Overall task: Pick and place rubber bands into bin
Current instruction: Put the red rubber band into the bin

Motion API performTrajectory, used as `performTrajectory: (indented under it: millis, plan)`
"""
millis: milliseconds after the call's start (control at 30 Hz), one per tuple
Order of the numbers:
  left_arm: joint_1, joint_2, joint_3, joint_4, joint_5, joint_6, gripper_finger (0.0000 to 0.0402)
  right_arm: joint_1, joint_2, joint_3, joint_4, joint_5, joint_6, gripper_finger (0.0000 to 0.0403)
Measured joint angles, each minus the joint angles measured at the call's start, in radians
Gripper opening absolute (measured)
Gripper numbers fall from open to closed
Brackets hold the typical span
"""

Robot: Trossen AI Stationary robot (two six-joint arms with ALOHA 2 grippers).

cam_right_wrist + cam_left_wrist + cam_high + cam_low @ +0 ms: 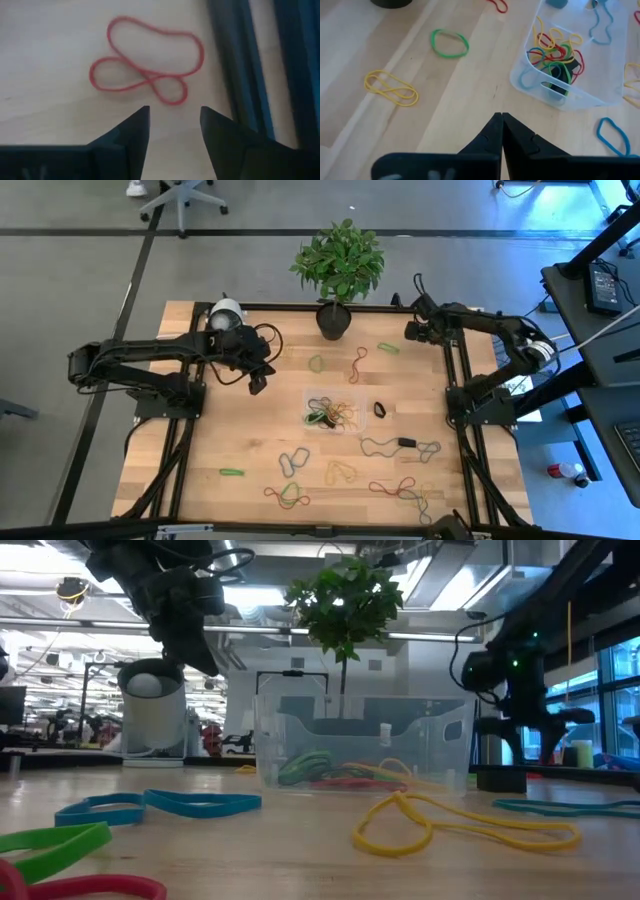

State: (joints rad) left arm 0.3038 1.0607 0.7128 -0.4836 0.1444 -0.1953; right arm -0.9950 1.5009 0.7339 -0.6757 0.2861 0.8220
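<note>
Nearest the low camera lie loose rubber bands (465, 825); beyond them stands the clear bin (362, 745), already holding several. The bands look light and floppy, best pinched on one strand. The left gripper (501, 131), fingers together, hovers at the bin's ten o'clock. The right wrist view shows the right gripper (174, 131) parted over a red band (145, 62).

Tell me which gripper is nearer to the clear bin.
Left. The left gripper is just off the clear bin, toward the table's left. The right gripper waits farther away, near the table's far right corner.
</note>
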Motion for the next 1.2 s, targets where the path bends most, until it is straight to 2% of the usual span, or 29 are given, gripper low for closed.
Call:
performTrajectory:
  millis: [167,367,467,600,633,800,1000,1200]
  plan:
    - [0.000,0.000,0.000,0.001,0.000,0.025,0.0001,0.002,0.046,-0.058,0.104,-0.037,0.097,0.0161]
    - [0.000,0.000,0.000,0.002,0.000,0.025,0.0002,0.022,0.049,-0.080,0.160,0.008,0.141,0.0128]
    - [0.000,0.000,0.000,0.002,0.000,0.030,0.0001,0.036,0.046,-0.081,0.170,0.018,0.093,0.0092]
    - [0.000,0.000,0.000,0.002,0.000,0.060,0.0002,0.070,0.037,-0.083,0.174,0.035,0.092,0.0018]
    - [0.000,0.000,0.000,0.002,0.000,0.062,0.0002,0.081,0.031,-0.083,0.173,0.040,0.098,0.0010]
    - [0.000,0.000,0.000,0.002,-0.002,0.067,0.0002,0.159,-0.024,-0.087,0.148,0.045,0.227,0.0011]
    - [0.023,0.000,0.000,-0.009,-0.003,0.078,0.0001,0.227,-0.095,-0.087,0.150,0.259,0.297,0.0011]
    - [0.041,0.000,0.000,-0.013,-0.001,0.094,0.0002,0.202,-0.081,-0.116,0.218,0.330,0.296,0.0057]
